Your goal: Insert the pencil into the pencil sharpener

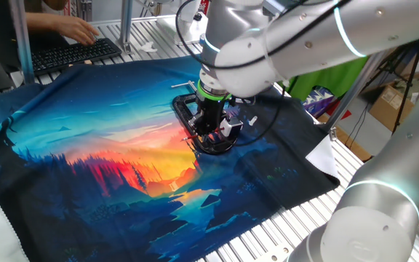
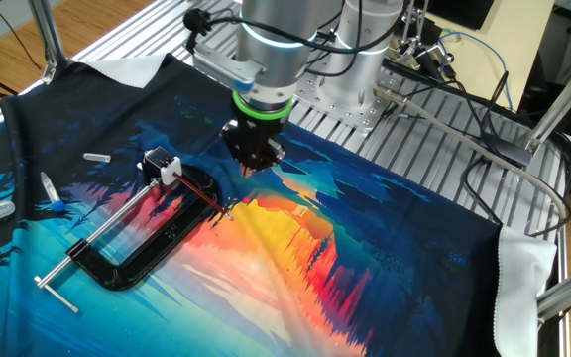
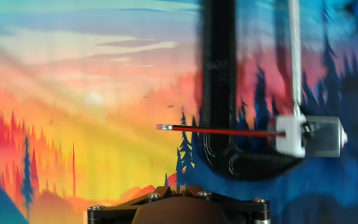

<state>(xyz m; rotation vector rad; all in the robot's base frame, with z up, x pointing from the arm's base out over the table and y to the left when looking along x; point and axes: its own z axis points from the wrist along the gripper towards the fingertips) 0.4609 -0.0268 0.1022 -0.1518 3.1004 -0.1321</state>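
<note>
The pencil [image 3: 219,130], thin and dark red with a pale tip at its left end, lies across the black clamp [image 3: 219,74]. Its right end meets the pencil sharpener [image 3: 292,135], a small white block fixed in the clamp. In the other fixed view the pencil [image 2: 204,192] runs from the sharpener [image 2: 162,166] toward the orange part of the cloth. My gripper [image 2: 253,169] hangs just right of the pencil and above the cloth. It is shut with nothing between its fingers. In the hand view the gripper [image 3: 178,185] shows at the bottom edge, below the pencil's left end.
The clamp's silver threaded rod [image 2: 102,245] ends in a T-handle at the near left. A small white piece [image 2: 97,157] and a blue-tipped pen [image 2: 50,190] lie left of the clamp. A person's hand types on a keyboard [image 1: 75,52] at the back. Cables [image 2: 484,149] cross the metal table.
</note>
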